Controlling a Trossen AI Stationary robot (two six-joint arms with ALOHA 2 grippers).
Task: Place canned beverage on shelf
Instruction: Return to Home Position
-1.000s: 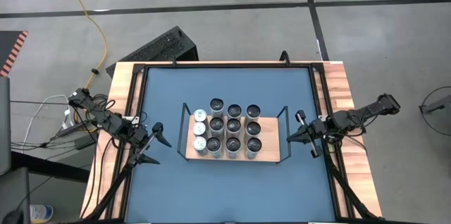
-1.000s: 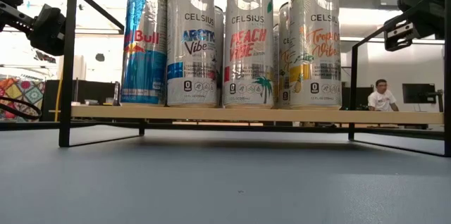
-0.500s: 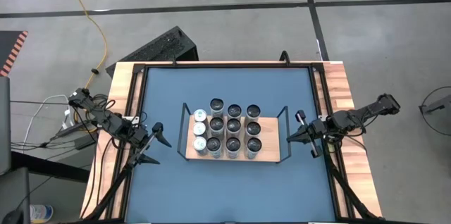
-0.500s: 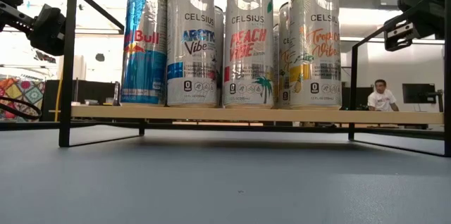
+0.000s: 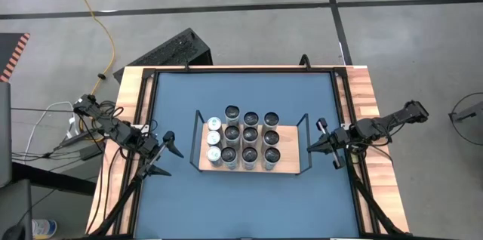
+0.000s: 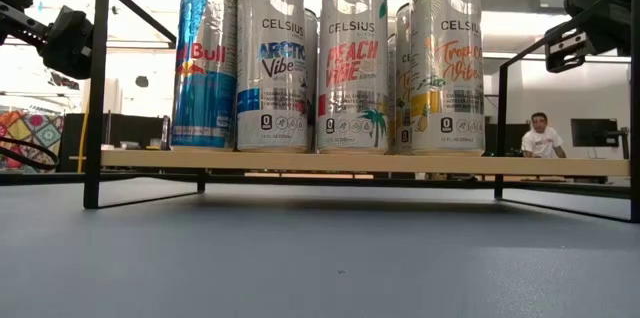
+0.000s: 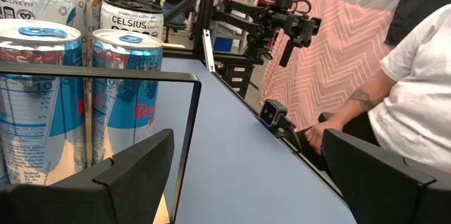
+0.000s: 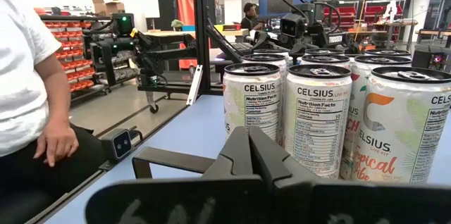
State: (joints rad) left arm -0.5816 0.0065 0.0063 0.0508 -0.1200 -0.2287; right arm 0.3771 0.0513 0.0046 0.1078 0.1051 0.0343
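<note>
Nothing has moved since the earlier frames: the shelf lies between the two grippers, with its end rails facing them. The left gripper has its fingers spread wide and the right gripper has its fingers pressed together; both are empty. The cans stand upright on the board, grouped toward the left gripper's end, with bare wood nearest the right gripper.

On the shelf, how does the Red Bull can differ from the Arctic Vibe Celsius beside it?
The Red Bull can is blue and silver and shorter, at the row's end; the Arctic Vibe Celsius can is white and taller, with the Peach Vibe can on its other side. Both stand upright on the shelf.
</note>
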